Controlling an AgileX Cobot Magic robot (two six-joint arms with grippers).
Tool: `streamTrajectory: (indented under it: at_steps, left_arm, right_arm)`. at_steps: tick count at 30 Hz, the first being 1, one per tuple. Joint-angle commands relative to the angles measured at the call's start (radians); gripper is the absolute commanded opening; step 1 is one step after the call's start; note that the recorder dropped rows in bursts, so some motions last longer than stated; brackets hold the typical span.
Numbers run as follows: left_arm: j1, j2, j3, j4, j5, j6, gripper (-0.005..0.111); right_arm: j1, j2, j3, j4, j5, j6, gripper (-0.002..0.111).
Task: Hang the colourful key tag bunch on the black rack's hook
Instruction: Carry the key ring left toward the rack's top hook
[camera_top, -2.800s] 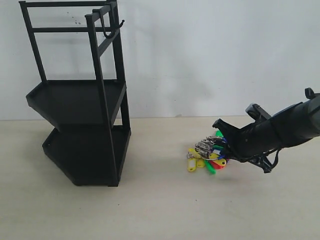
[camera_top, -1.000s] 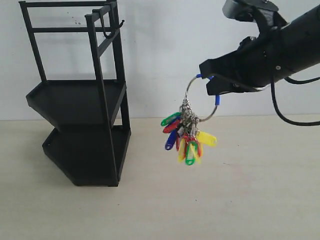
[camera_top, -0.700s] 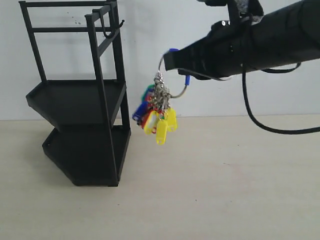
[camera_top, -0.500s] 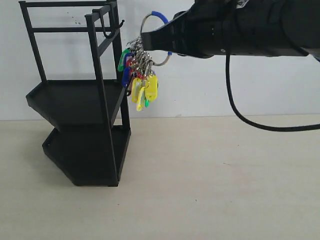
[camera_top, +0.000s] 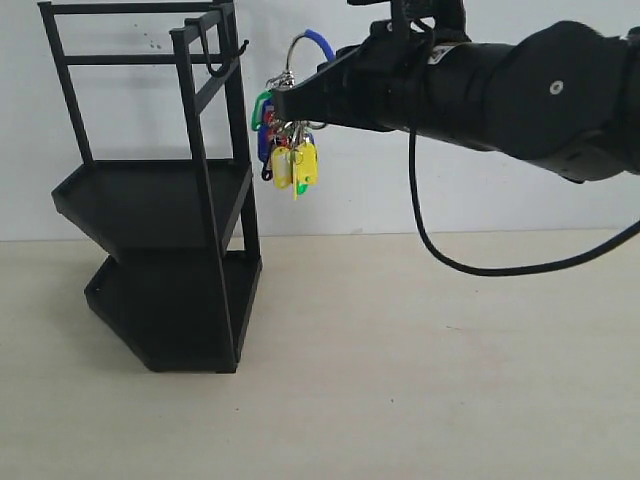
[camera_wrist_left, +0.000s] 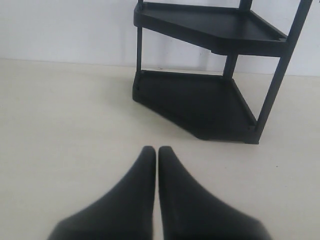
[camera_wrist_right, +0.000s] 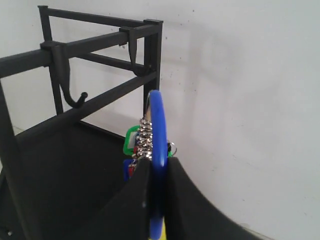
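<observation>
My right gripper (camera_top: 290, 100) is shut on the blue loop (camera_wrist_right: 156, 120) of the colourful key tag bunch (camera_top: 285, 150), which hangs in the air just right of the black rack (camera_top: 160, 200). The loop stands upright above my fingers (camera_wrist_right: 142, 200), with metal rings and a green tag behind it. The hook (camera_top: 222, 62) juts from the rack's top bar, left of and slightly above the bunch; in the right wrist view the hook (camera_wrist_right: 72, 97) curls below the bar, apart from the loop. My left gripper (camera_wrist_left: 156, 150) is shut and empty, well above the table before the rack's lower shelf (camera_wrist_left: 200, 102).
A white wall stands behind the rack. The beige table (camera_top: 400, 380) spreads to the right of the rack base. A black cable (camera_top: 440, 250) droops under my right arm.
My right arm lifted the bunch off the table and carried it up and left, from mid-table to close beside the rack's top. The tags now hang more still.
</observation>
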Motion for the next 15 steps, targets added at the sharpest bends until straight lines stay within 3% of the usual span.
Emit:
streamTrajectory:
  at_steps: [1,15]
  left_arm:
    - [-0.001,-0.002,-0.001,0.005,-0.008,0.003,0.004]
    - [-0.001,-0.002,-0.001,0.005,-0.008,0.003,0.004]
  right_arm:
    - [0.022,0.031,-0.057,0.000,-0.041,0.018,0.000]
    - [0.092,0.168,-0.190,0.000,-0.039,-0.029,0.000]
